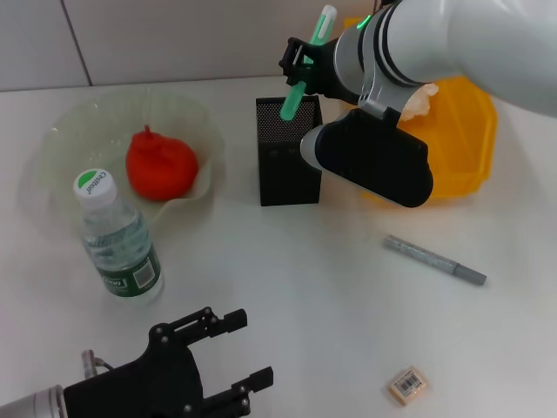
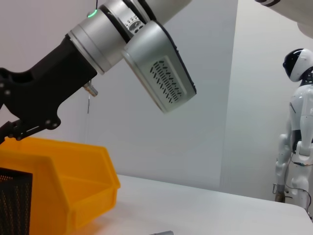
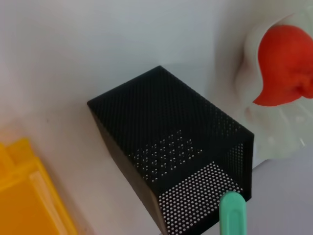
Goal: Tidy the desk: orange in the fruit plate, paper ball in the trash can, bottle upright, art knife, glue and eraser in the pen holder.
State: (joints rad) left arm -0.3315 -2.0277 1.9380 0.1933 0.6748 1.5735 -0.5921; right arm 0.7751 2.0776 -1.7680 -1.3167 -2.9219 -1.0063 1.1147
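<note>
A white table (image 1: 287, 279) holds a black mesh pen holder (image 1: 289, 163) near the middle. The right gripper (image 1: 300, 65) hangs above the holder, its fingers clamped on a green art knife (image 1: 306, 61) tilted so its lower end sits just over the holder's open top. To the holder's left, an orange (image 1: 160, 164) lies in a clear wavy fruit plate (image 1: 70, 131), and a bottle (image 1: 117, 241) with a white cap stands upright in front of the plate. A yellow bin (image 1: 461, 131) sits to the holder's right. A grey marker pen (image 1: 434, 259) lies flat in front of the bin, and an eraser (image 1: 407, 385) lies nearer the table's front edge. The left gripper (image 1: 226, 357) rests low at the front, fingers apart.
</note>
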